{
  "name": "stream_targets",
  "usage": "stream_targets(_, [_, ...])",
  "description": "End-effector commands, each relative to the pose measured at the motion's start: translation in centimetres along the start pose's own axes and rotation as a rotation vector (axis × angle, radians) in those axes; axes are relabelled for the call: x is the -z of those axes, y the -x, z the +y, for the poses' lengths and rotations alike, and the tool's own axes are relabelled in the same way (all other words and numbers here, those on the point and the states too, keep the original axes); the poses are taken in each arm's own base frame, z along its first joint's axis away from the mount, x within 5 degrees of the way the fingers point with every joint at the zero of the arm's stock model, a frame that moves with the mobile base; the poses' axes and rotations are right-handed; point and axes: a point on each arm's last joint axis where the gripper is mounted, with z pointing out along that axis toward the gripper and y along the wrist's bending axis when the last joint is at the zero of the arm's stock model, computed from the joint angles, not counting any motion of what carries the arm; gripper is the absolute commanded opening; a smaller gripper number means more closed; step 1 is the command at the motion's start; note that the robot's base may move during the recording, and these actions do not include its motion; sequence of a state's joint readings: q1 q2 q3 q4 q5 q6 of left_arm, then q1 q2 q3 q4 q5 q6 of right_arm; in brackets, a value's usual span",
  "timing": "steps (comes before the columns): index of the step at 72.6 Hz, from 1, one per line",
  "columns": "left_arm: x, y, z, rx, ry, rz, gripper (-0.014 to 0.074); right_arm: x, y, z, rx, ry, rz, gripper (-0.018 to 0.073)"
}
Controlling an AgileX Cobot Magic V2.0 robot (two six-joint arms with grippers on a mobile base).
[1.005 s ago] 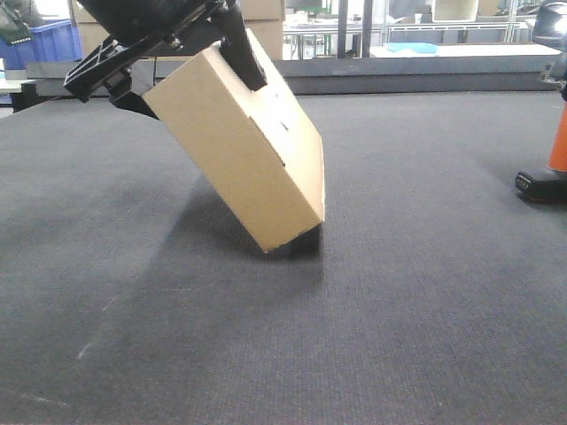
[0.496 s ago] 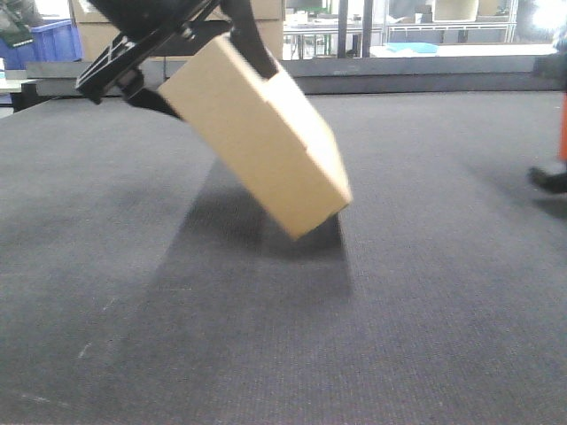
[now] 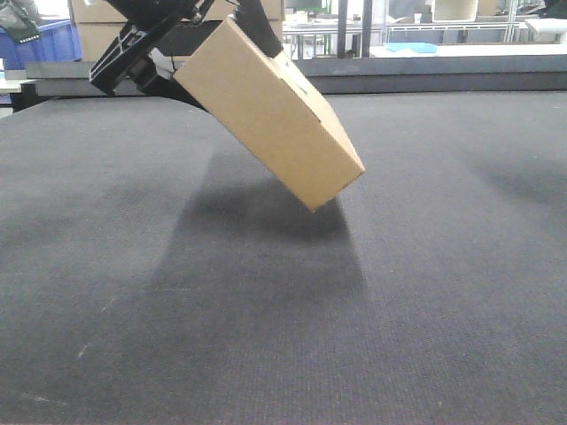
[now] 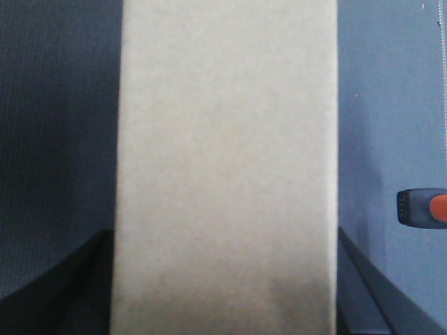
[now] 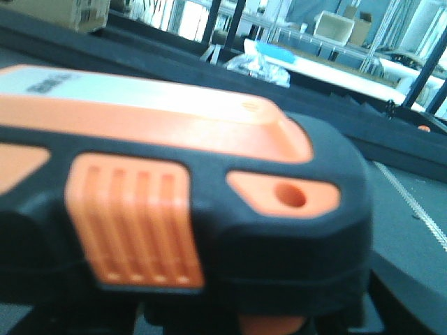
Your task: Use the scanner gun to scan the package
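The package [image 3: 275, 119], a plain tan cardboard box, hangs tilted above the dark mat with its low corner clear of the surface. My left gripper [image 3: 213, 62] is shut on its upper end, one black finger above and one below. In the left wrist view the package [image 4: 227, 160] fills the middle, with a black finger [image 4: 70, 293] at each side of it. The scanner gun [image 5: 181, 202], black with orange panels, fills the right wrist view, and its orange handle runs down between the jaws of my right gripper [image 5: 272, 328]. Part of the scanner gun [image 4: 422, 208] shows at the right edge of the left wrist view.
The work surface is a dark grey mat [image 3: 283, 336]. Behind its far edge stand a blue bin [image 3: 49, 40], tan cartons [image 3: 89, 13] and metal-framed tables [image 3: 425, 44].
The package has risen off the mat and swung right. The scanner gun that stood at the right edge of the front view has left that view.
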State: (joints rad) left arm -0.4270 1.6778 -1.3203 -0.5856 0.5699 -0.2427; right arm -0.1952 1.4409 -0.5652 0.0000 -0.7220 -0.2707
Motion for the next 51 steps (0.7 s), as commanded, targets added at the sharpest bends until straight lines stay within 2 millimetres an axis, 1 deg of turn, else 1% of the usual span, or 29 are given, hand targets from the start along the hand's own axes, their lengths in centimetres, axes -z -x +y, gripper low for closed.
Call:
stream_targets(1, [0.2,0.1,-0.1,0.000,-0.006,-0.008,-0.0111,0.2,1.3,-0.5,0.005,-0.034,-0.096,-0.0154])
stream_targets(12, [0.2,0.0,-0.1,0.000,-0.003,0.006,-0.0111,0.2,1.6,-0.6,-0.108,-0.038,-0.136,-0.0154])
stream_targets(23, [0.2,-0.2,0.0,0.000,0.003,0.030,-0.0111,-0.1,1.4,-0.5,-0.296,-0.028,-0.167,-0.0154])
stream_targets(35, [0.2,-0.4,0.0,0.000,0.007,0.049,-0.0111,-1.2,0.1,-0.1,-0.489,-0.014,-0.242,-0.0154])
stream_targets(42, [0.2,-0.4,0.0,-0.004,0.011,0.052,-0.0111,-1.7,-0.6,0.1,-0.530,-0.004,-0.283,-0.0154])
stream_targets(51, [0.2,-0.4,0.1,-0.013,0.017,0.050,-0.0111,-2.4,-2.1,0.5,-0.539,-0.002,-0.251,-0.0154])
